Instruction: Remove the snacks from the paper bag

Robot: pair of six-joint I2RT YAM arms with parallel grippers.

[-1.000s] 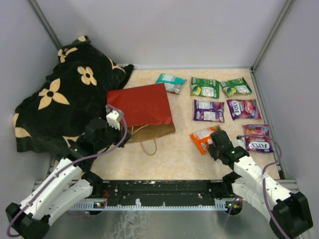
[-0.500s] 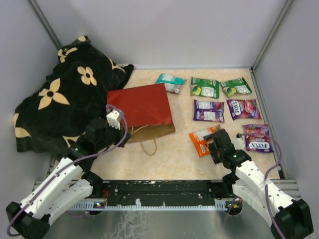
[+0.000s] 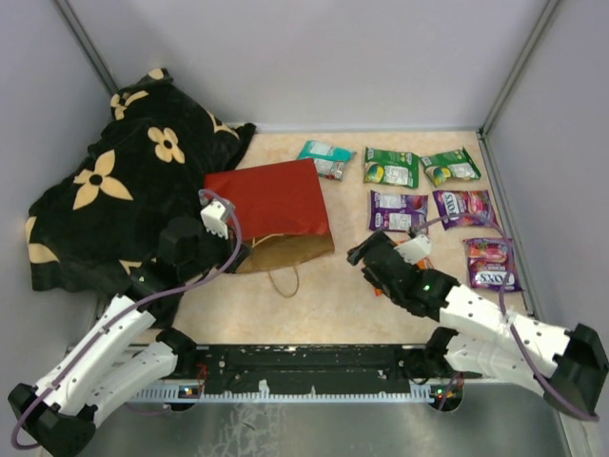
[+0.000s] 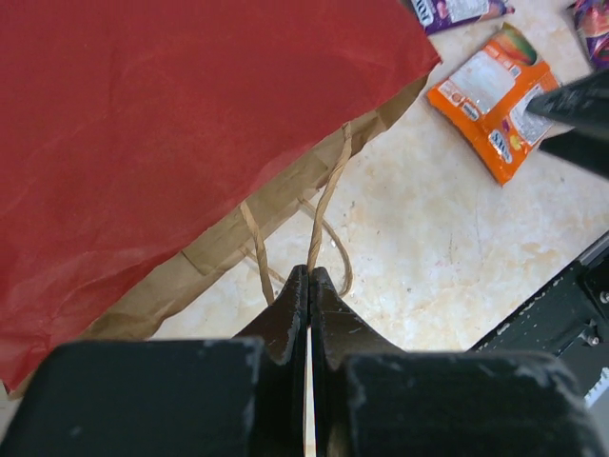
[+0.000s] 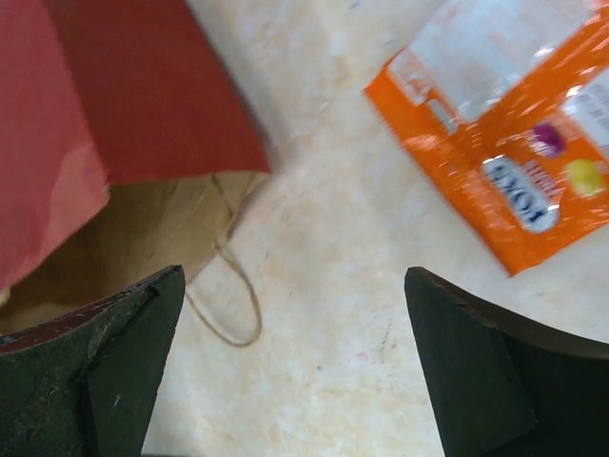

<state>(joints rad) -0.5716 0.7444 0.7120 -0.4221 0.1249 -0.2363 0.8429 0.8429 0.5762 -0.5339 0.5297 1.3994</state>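
A red paper gift bag (image 3: 271, 202) lies flat on the beige table (image 3: 324, 297), its mouth facing the arms, with shiny snack packets (image 3: 391, 168) laid out to its right.
The left gripper (image 4: 309, 276) is pressed shut at the bag's thin cord handle (image 4: 328, 200); whether it pinches the cord is unclear. The right gripper (image 5: 293, 286) hangs spread wide between the bag's mouth and a flat orange packet (image 5: 504, 143).

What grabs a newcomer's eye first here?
The red paper bag lying flat mid-table, kraft mouth toward the arms, beside a black flower blanket at far left. Right of it, snack packets lie in rows. The left gripper is shut on a cord handle; the right gripper hangs open near the orange packet.
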